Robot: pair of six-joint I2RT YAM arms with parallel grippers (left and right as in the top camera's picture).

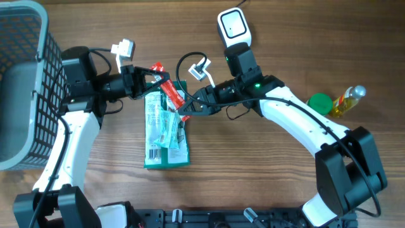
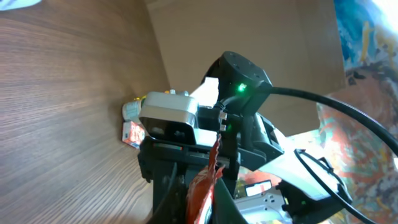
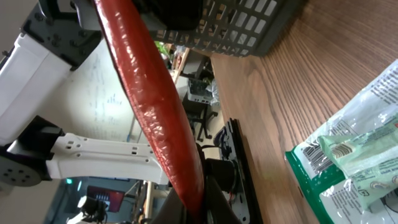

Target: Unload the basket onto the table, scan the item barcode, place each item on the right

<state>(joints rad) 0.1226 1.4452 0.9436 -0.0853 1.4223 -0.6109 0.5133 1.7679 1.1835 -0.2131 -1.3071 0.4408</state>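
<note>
The item, a long red packet (image 1: 169,90), hangs above the table between both arms. My left gripper (image 1: 155,79) is shut on its upper end, and the left wrist view shows the red packet (image 2: 205,190) pinched between the dark fingers of the left gripper (image 2: 208,205). My right gripper (image 1: 183,109) is shut on the lower end; in the right wrist view the red packet (image 3: 152,106) runs down into the right gripper (image 3: 202,206). A white scanner (image 1: 233,26) stands at the back. I see no barcode on the red packet.
Green and clear packets (image 1: 166,130) lie on the table under the grippers, one showing a barcode (image 3: 314,155). A grey basket (image 1: 25,88) fills the left side. A green lid (image 1: 320,101) and a yellow bottle (image 1: 348,100) sit at the right.
</note>
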